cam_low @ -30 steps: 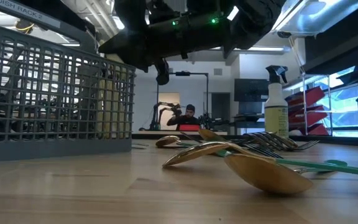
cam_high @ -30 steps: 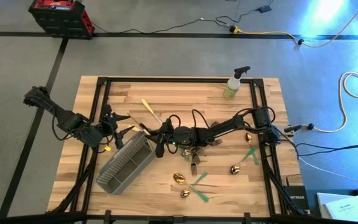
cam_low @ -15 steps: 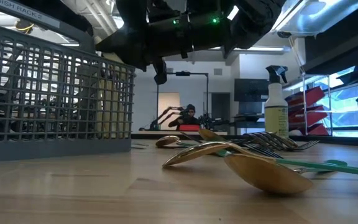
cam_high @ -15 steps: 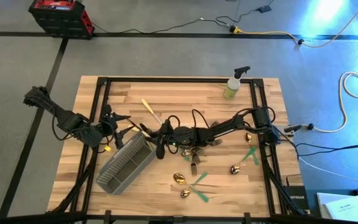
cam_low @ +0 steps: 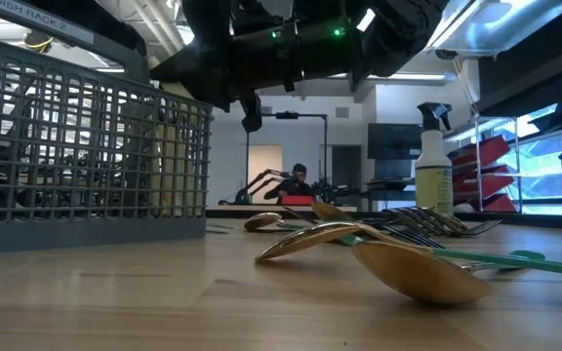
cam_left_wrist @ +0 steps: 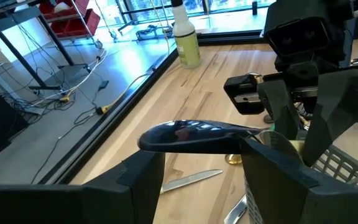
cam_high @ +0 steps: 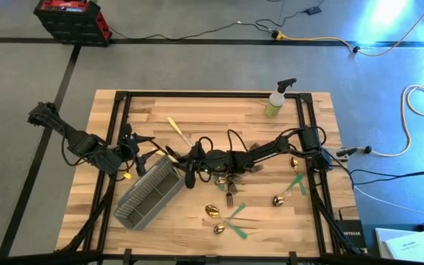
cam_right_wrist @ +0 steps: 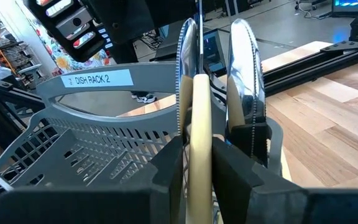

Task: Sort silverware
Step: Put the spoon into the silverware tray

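Observation:
My right gripper (cam_high: 177, 157) reaches across the table over the grey wire-mesh caddy (cam_high: 149, 193), shut on a cream-handled piece of silverware (cam_right_wrist: 197, 124). Two shiny blades (cam_right_wrist: 241, 62) stand up past its fingers; whether both belong to what it holds I cannot tell. My left gripper (cam_high: 144, 147) hovers over the table's left side, beside the caddy's far end, with a dark glossy, spoon-like piece (cam_left_wrist: 191, 135) in front of its fingers. More silverware (cam_high: 230, 180) lies loose at mid-table. My left gripper is part open and holds nothing; the dark glossy piece (cam_left_wrist: 166, 138) is the blade of the cream-handled knife in my right gripper, lifted clear of the table and about level. My right gripper pinches the cream handle (cam_right_wrist: 197, 146) between its two fingers (cam_right_wrist: 166, 168). The handle runs along the fingers and sticks out beyond them. It is lifted clear, above the caddy's open top (cam_right_wrist: 73, 143).
A yellow-green spray bottle (cam_high: 277, 101) stands at the far right. A cream-handled knife (cam_high: 177, 131) lies beyond the caddy. Gold spoons and green-handled pieces (cam_high: 234, 219) are scattered near the front edge and on the right (cam_high: 278, 199). Black frame rails run along both table sides.

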`<state>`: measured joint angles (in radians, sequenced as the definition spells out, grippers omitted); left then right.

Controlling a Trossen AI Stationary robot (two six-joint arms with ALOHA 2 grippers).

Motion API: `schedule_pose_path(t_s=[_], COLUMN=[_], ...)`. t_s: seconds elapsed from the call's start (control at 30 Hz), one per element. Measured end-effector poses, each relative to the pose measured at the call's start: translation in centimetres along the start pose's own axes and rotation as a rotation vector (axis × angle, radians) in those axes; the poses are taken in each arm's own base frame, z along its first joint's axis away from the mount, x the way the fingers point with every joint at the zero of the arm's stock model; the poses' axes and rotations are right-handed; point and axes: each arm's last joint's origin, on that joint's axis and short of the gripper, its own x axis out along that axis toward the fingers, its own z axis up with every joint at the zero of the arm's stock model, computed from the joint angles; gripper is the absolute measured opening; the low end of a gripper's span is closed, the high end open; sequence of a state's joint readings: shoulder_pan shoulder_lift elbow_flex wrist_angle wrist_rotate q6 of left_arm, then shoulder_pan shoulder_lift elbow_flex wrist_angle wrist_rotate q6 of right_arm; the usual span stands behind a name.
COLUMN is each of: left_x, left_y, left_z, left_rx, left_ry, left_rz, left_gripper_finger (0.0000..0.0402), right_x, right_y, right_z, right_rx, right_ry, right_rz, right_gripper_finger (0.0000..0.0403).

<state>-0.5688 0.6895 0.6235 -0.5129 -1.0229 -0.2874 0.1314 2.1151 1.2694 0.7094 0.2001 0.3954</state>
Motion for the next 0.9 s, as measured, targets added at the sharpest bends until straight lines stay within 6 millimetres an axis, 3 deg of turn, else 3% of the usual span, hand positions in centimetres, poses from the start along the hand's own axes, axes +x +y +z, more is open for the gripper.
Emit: schedule_pose_path(t_s=[0.17, 0.57, 0.9], left_x=[0.01, 0.0, 0.01], left_y=[0.0, 0.0, 0.0], left_z=[0.0, 0.0, 0.0], left_rx=[0.0, -0.001, -0.001], left_ry=[0.0, 0.0, 0.0], left_rz=[0.0, 0.001, 0.001], left_gripper_finger=[0.0195, 0.0195, 0.0195], right_x=[0.0, -0.11, -0.11], right_y=[0.07, 0.51, 0.52], right_z=[0.06, 0.03, 0.1], right_rx=[0.002, -0.004, -0.003], right_ry=[-0.01, -0.048, -0.054], right_rz=[0.003, -0.028, -0.024], right_gripper_finger=[0.0085, 0.0227, 0.0254])
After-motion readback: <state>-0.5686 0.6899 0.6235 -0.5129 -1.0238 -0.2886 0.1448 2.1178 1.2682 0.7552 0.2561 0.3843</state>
